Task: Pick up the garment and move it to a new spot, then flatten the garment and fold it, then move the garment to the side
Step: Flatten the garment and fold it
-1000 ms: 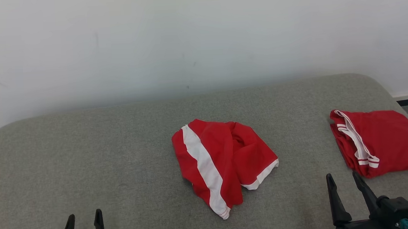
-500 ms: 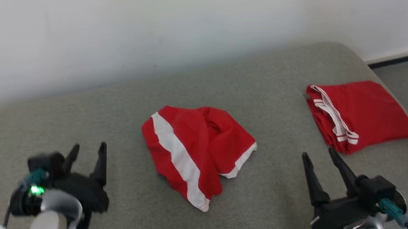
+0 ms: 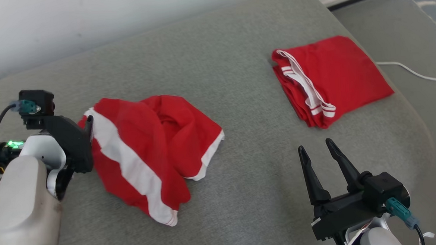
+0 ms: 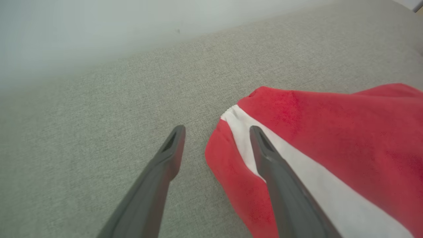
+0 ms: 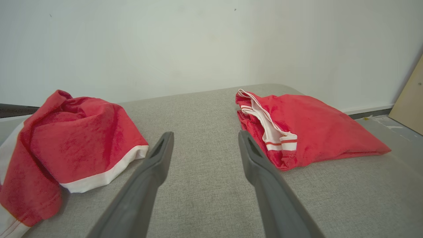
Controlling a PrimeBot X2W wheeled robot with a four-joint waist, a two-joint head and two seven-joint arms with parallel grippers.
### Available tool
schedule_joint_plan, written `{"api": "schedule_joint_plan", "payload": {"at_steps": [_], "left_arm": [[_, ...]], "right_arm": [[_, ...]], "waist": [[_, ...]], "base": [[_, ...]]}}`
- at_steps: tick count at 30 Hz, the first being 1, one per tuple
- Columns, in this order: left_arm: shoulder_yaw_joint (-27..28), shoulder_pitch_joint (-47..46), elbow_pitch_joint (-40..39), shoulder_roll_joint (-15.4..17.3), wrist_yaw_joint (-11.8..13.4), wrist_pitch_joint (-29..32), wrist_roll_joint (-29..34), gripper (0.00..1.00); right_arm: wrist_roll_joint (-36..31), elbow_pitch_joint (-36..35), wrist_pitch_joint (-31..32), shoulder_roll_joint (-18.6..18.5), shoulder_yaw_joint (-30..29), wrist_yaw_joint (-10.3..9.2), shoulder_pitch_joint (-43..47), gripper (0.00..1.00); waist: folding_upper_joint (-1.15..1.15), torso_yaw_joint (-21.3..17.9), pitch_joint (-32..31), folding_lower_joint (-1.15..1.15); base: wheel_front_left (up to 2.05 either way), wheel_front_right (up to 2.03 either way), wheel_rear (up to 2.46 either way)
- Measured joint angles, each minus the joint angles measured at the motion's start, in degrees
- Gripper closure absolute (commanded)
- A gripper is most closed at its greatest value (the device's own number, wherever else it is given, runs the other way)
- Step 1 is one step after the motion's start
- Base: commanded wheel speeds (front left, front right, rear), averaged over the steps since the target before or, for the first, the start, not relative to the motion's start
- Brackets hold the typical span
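Left gripper [image 4: 216, 130]: jaws wide apart, nothing held; 1 finger over the white stripe of the crumpled garment [image 3: 155, 140], the other over the bare padded surface [image 3: 238, 80] just beside it. Right gripper [image 3: 315, 144]: likewise spread and empty, above the near edge. Crumpled garment: heaped left of the surface's middle. Folded garment [image 3: 335, 75]: by the right edge. Step judged: pickup, grip not yet made. Next move calls for lowering and closing on the striped edge.
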Motion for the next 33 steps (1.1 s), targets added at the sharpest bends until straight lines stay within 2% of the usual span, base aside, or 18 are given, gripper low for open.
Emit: {"api": "schedule_joint_plan", "payload": {"at_steps": [6, 11, 12, 13, 14, 16, 19, 26, 28, 30, 33], "left_arm": [[-2.16, -2.6, 3.91, 2.26, 0.91, 4.49, 2.56, 0.0], [-2.87, -3.46, 5.77, 3.48, 3.9, 4.35, 4.16, 0.0], [-2.86, -3.57, 6.32, 3.45, 4.26, 4.67, 4.16, 0.07], [-2.82, -3.83, 6.81, 3.49, 4.05, 5.02, 4.04, 0.78], [-2.68, -4.35, 7.46, 3.35, 3.88, 5.55, 3.64, 1.0], [-2.52, -4.92, 7.73, 2.12, 3.87, 6.02, 2.86, 1.0], [-2.59, -5.06, 7.02, -0.29, 3.36, 3.66, 1.96, 1.0], [-4.5, -10.03, -0.19, -9.61, 0.38, -6.68, -1.52, 1.0], [-5.11, -10.78, -1.3, -10.45, 0.11, -7.97, -1.93, 1.0], [-6.19, -11.63, -3.5, -11.99, -0.45, -10.58, -4.53, 1.0], [-9.09, -12.59, -7.61, -12.52, -0.81, -13.67, -9.29, 1.0]], "right_arm": [[0.02, 0.91, -0.75, 0.18, 0.36, 0.0, -0.38, 0.0], [0.04, 1.11, -1.01, 0.3, 0.89, 0.0, -0.58, 0.0], [0.04, 1.11, -1.04, 0.27, 0.88, 0.0, -0.6, 0.0], [0.04, 1.13, -1.05, 0.24, 0.82, 0.0, -0.6, 0.0], [0.04, 1.12, -1.05, 0.21, 0.78, 0.0, -0.6, 0.0], [0.02, 1.1, -1.07, 0.1, 0.25, -0.01, -0.6, 0.0], [-0.08, 0.94, -1.05, -0.03, -0.45, -0.01, -0.55, 0.0], [-0.1, 0.9, -0.9, 0.01, -0.36, 0.0, -0.54, 0.0], [-0.1, 0.98, -0.89, 0.03, -0.31, 0.0, -0.54, 0.0], [-0.1, 1.21, -0.68, 0.09, -0.1, 0.0, -0.53, 0.0], [-0.08, 1.62, -0.47, 0.11, 0.16, -0.01, -0.37, 0.0]], "waist": [[0.0, -4.07, 3.25, -0.01], [-0.01, -6.59, 4.79, -0.01], [-0.01, -6.9, 5.03, -0.02], [-0.02, -7.12, 5.27, -0.03], [-0.02, -7.26, 5.48, -0.03], [-0.02, -7.17, 5.68, -0.02], [-0.02, -6.46, 5.58, -0.02], [-0.01, -3.84, 4.04, -0.02], [-0.02, -3.56, 3.66, -0.02], [-0.01, -3.07, 2.83, -0.02], [-0.02, -2.43, 1.45, -0.02]], "base": [[0.0, 0.0, 0.0], [0.0, 0.0, 0.0], [0.0, 0.0, 0.0], [0.0, 0.0, 0.0], [0.0, 0.0, 0.0], [0.0, 0.0, 0.0], [0.0, 0.0, 0.0], [0.0, 0.0, 0.0], [0.0, 0.0, 0.0], [0.0, 0.0, 0.0], [0.0, 0.0, 0.0]]}}
